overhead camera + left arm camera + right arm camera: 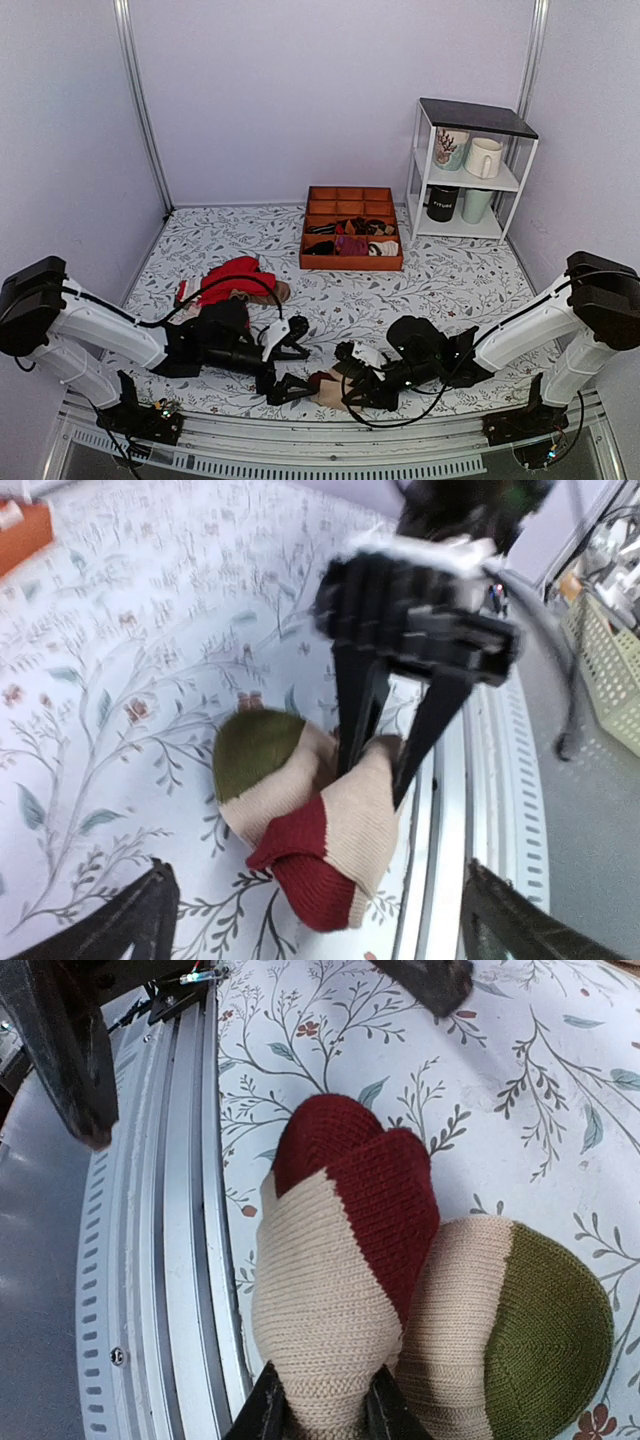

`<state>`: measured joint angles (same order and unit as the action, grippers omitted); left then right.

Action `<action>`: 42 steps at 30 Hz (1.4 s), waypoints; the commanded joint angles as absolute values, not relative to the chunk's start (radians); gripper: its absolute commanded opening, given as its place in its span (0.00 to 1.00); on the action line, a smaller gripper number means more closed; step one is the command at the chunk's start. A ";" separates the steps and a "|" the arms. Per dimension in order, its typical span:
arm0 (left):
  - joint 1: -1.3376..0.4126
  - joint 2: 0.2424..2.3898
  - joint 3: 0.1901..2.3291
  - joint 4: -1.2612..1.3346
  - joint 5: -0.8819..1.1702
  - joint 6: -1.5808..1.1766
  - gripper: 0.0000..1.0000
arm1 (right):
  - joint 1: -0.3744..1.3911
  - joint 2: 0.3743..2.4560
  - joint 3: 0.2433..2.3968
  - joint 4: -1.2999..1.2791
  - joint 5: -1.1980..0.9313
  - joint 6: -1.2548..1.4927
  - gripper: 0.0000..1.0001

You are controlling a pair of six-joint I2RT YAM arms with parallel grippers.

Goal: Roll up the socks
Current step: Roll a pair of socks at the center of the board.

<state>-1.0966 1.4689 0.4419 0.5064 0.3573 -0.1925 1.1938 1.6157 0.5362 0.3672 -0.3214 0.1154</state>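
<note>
The socks (326, 386) are bunched into a rolled bundle at the table's near edge: beige ribbed knit, olive-green toe, dark maroon cuff. In the right wrist view my right gripper (325, 1415) is shut on a beige fold of the socks (340, 1260). In the left wrist view the socks (300, 790) lie between my left gripper's (318, 872) wide-open fingers, which do not touch them. The right gripper (395, 740) comes in from above and pinches the bundle. In the top view the left gripper (293, 383) and right gripper (352, 386) face each other across the bundle.
The metal front rail (150, 1260) runs right beside the bundle. Bright red socks (235, 278) lie behind the left arm. An orange divided tray (352, 264) with small sock bundles stands at the back middle. A white shelf (470, 178) with mugs stands at the back right.
</note>
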 commanded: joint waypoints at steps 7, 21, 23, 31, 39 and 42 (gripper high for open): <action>-1.114 1.483 0.248 0.937 0.400 -0.077 0.89 | 1.124 1.752 0.521 0.298 -0.466 0.157 0.19; -1.147 1.650 0.269 1.096 0.404 0.019 0.96 | 1.113 1.752 0.514 0.286 -0.448 0.170 0.19; -1.152 1.682 0.281 1.100 0.421 0.021 0.94 | 1.111 1.753 0.514 0.287 -0.447 0.170 0.20; -1.167 1.737 0.344 1.025 0.453 0.044 0.92 | 1.106 1.765 0.519 0.288 -0.451 0.172 0.19; -1.196 1.835 0.426 0.887 0.431 0.036 0.85 | 1.104 1.769 0.523 0.285 -0.455 0.173 0.20; -1.197 1.852 0.416 0.873 0.418 0.009 0.83 | 1.103 1.771 0.523 0.283 -0.457 0.174 0.19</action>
